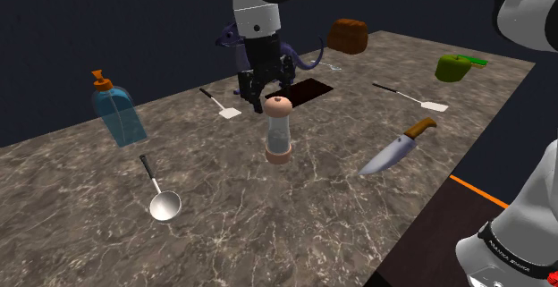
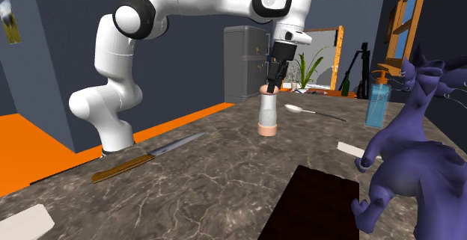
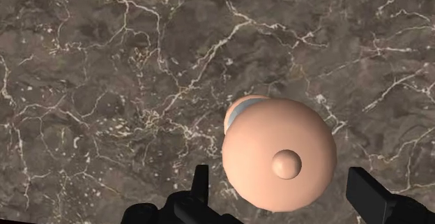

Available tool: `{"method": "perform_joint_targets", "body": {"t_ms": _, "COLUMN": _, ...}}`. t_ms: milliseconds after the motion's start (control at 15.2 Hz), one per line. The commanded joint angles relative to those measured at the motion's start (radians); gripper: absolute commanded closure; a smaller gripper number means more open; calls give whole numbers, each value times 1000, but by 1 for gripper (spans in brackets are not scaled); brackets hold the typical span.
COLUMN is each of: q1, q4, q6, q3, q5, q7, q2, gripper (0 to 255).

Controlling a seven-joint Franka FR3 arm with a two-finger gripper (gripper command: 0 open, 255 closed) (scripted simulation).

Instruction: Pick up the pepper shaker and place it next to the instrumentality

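While the shoulder view has plenty scattered over the marble table [image 1: 295, 232], the pepper shaker [image 1: 278, 130] is easy to spot: clear body, peach cap and base, standing upright about mid-table. A ladle [image 1: 161, 196] lies nearer and off to that view's left, a knife [image 1: 398, 148] to its right, and a small spatula [image 1: 222, 104] a bit farther back on the left. The black gripper [image 1: 257, 88] hangs right over the cap, pointing down. Over in the second exterior view, the shaker [image 2: 268, 110] stands between the knife [image 2: 150, 156] on that view's left and the ladle [image 2: 294, 108] and a blue soap bottle [image 2: 378, 100] on the right, with the gripper [image 2: 271, 84] down at the cap. Wrist view settles it: gripper [image 3: 282, 188] spread wide, one finger on either side of the shaker's [image 3: 279, 153] round cap, a small gap on both sides, so nothing's held.
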Motion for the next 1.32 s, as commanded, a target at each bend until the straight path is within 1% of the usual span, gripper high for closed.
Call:
{"method": "perform_joint_targets", "body": {"t_ms": 0, "q1": 0, "q4": 0, "q6": 0, "q3": 0, "q5": 0, "q7": 0, "q2": 0, "gripper": 0}}
{"method": "perform_joint_targets", "body": {"t_ms": 66, "q1": 0, "q4": 0, "q6": 0, "q3": 0, "q5": 0, "q7": 0, "q2": 0, "gripper": 255}}
{"method": "perform_joint_targets", "body": {"t_ms": 660, "q1": 0, "q4": 0, "q6": 0, "q3": 0, "q5": 0, "q7": 0, "q2": 0, "gripper": 255}}
{"method": "perform_joint_targets", "body": {"t_ms": 1254, "q1": 22, "q4": 183, "q6": -143, "q3": 2, "q5": -13, "q7": 8, "q2": 41, "gripper": 255}}
